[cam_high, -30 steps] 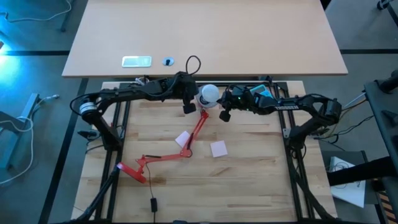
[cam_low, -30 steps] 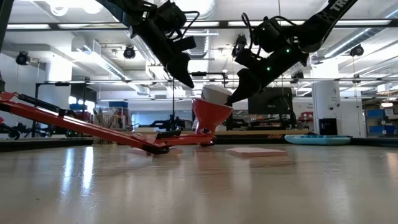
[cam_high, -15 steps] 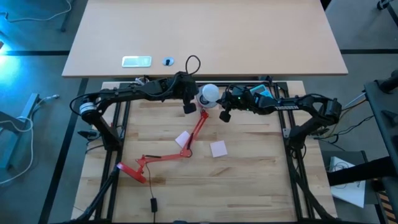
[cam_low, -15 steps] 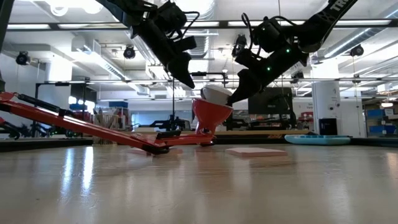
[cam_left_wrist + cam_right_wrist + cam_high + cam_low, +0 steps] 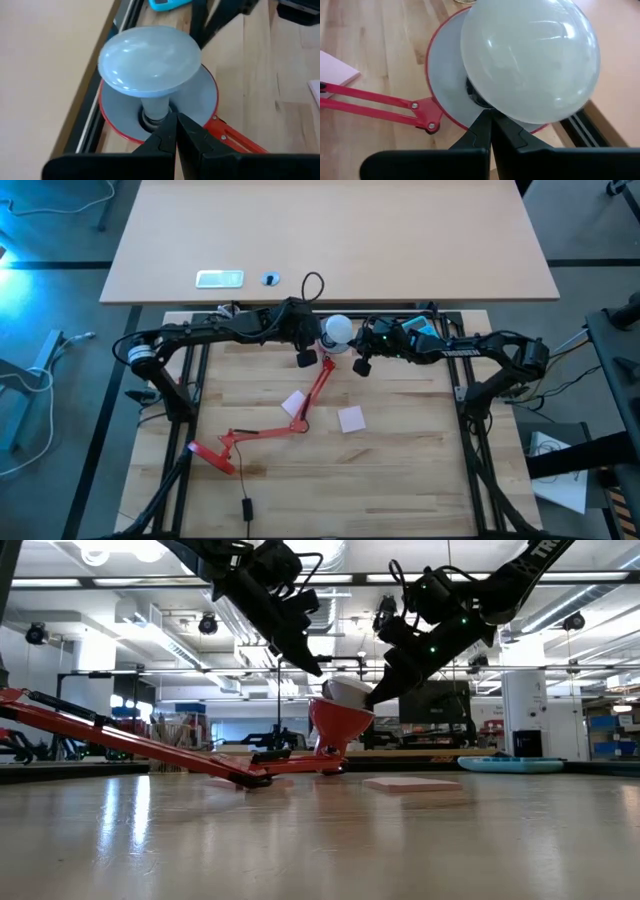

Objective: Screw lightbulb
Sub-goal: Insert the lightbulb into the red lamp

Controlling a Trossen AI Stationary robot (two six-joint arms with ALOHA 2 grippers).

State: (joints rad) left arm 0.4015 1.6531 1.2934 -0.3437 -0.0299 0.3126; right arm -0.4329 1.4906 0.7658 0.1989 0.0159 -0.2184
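I see a wooden counter [image 5: 400,470] with pink notes [image 5: 351,418]; workshop behind. Wrist views alone show both tools, left [image 5: 176,131] and right [image 5: 491,125], closed and empty beside the lightbulb [image 5: 150,62].

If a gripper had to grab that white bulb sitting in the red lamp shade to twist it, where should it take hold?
Probably the white pear-shaped lightbulb by its wide rounded dome, from above, fingers on opposite sides. Its narrow neck is sunk in the red lamp shade, whose rim crowds it; only the dome stands clear.
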